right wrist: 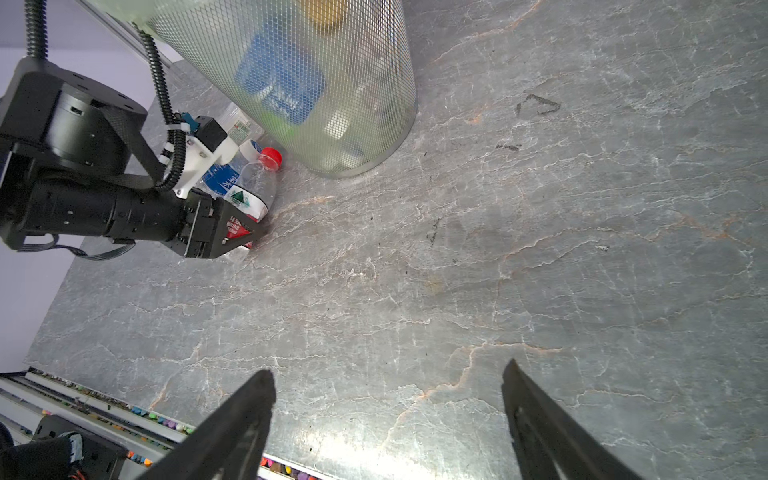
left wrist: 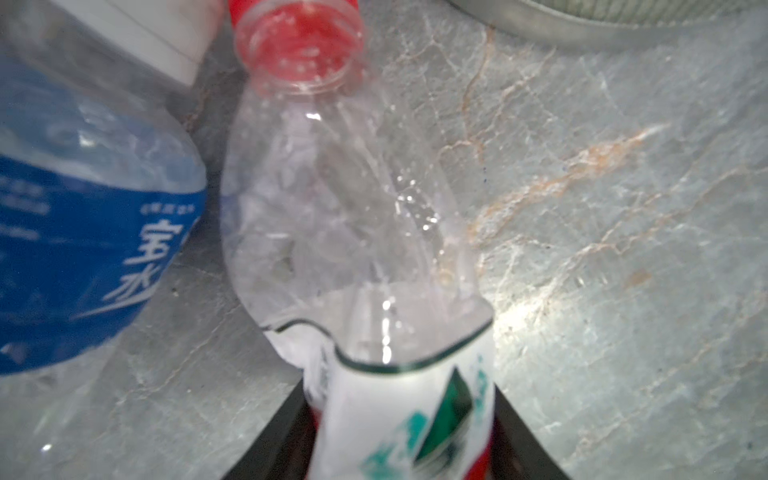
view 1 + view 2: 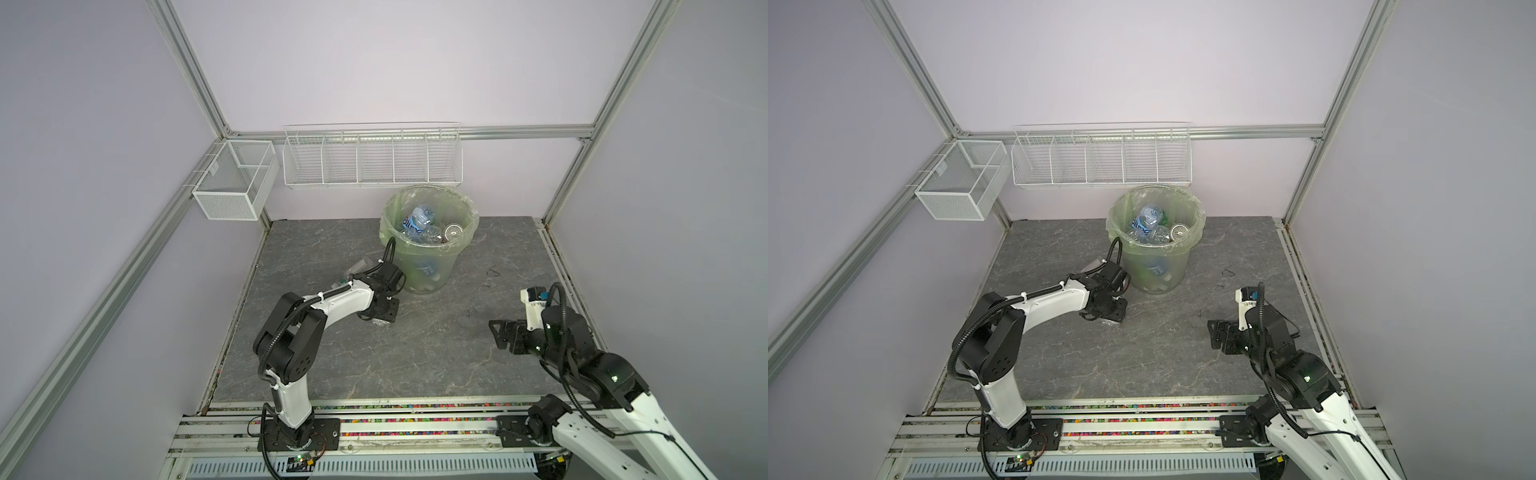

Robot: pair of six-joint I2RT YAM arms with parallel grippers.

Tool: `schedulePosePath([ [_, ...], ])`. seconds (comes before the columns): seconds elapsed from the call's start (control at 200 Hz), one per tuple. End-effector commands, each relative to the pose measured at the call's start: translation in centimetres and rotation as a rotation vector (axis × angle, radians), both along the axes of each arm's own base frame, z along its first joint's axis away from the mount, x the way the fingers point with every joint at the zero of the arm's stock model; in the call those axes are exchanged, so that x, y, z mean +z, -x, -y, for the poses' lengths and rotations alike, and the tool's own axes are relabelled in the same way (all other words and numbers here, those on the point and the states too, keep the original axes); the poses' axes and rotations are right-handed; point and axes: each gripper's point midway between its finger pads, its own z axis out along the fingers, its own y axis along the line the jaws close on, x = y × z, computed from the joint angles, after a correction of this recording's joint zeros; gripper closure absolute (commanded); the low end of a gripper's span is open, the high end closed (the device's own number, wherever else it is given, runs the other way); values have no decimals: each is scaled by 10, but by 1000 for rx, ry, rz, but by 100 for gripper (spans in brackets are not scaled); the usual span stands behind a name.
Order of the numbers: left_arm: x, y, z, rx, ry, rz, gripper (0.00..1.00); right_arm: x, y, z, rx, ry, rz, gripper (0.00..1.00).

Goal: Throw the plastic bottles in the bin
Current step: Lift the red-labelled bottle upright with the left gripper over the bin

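Observation:
A clear plastic bottle with a red cap and a white, green and red label lies on the grey table left of the bin. My left gripper is shut on its labelled body, low on the table. The right wrist view shows the same grip on this bottle. A blue-labelled bottle lies against it. Another clear bottle lies behind, by the bin wall. Several bottles are in the bin. My right gripper stands open and empty over the table at the right.
A long white wire basket hangs on the back wall above the bin. A mesh box is fixed at the back left. The aluminium base rail runs along the table's front edge. Frame posts stand at the corners.

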Motion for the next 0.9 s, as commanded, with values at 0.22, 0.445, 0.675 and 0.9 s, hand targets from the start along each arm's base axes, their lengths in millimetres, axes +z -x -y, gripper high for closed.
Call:
schedulePosePath([
  [0.22,38,11,-12,42,58,84,56,-3,4,5,-15,8,-5,12],
  [0.445,74,25,-20,58,132,141,56,-1,4,4,-15,-5,-2,12],
  [0.675,115,41,-37,79,189,219,57,2,6,5,-16,-14,1,12],
  [0.9,199,47,-45,73,323,405,58,2,6,4,-17,-25,-5,12],
])
